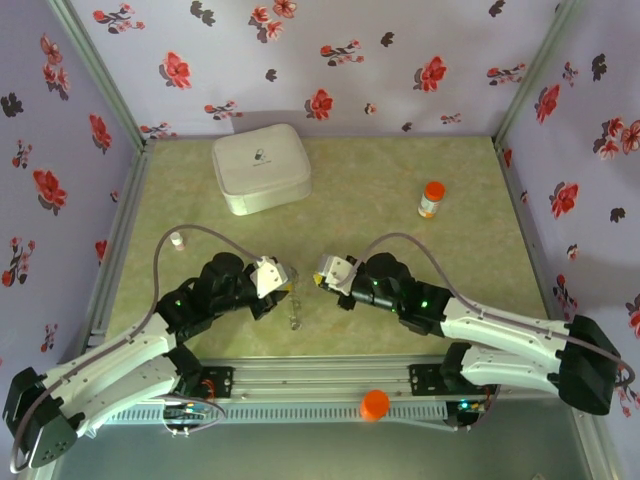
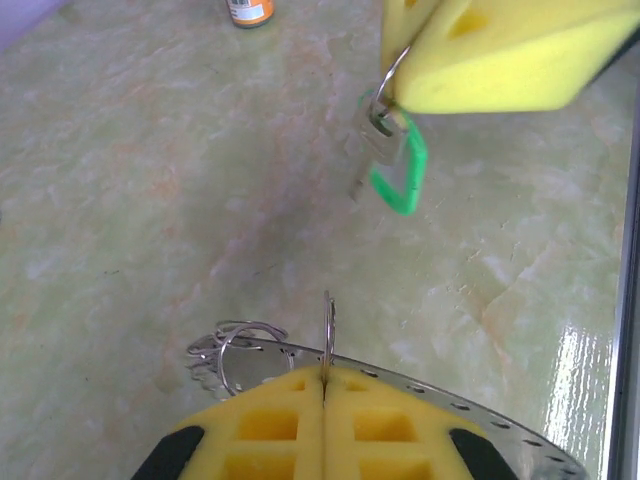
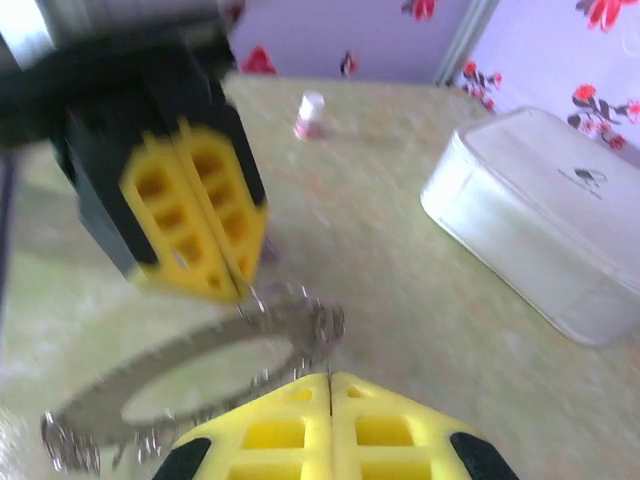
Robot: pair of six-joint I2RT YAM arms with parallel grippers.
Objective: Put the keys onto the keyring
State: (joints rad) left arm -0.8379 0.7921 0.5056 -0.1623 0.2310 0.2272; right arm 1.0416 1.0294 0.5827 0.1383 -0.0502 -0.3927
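My left gripper (image 2: 324,375) is shut on a thin wire loop (image 2: 327,325) standing up from the keyring (image 2: 455,408), a flat grey ring with a holed, toothed rim that hangs well above the table. More wire loops (image 2: 235,345) cluster on its left side. The green-headed key (image 2: 402,170) dangles from a small ring pinched in my right gripper (image 2: 395,88), up and to the right of the loop and apart from it. In the right wrist view, blurred, the keyring (image 3: 180,372) spans from the left gripper (image 3: 240,288) to my shut right gripper (image 3: 330,378). The yellow-orange key is out of view. Both grippers (image 1: 272,280) (image 1: 322,272) meet at mid-table.
A white rounded box (image 1: 262,167) sits at the back left. An orange-capped bottle (image 1: 431,198) stands at the back right. A small pink-labelled vial (image 1: 178,239) stands behind the left arm. An orange cap (image 1: 375,404) lies on the front rail.
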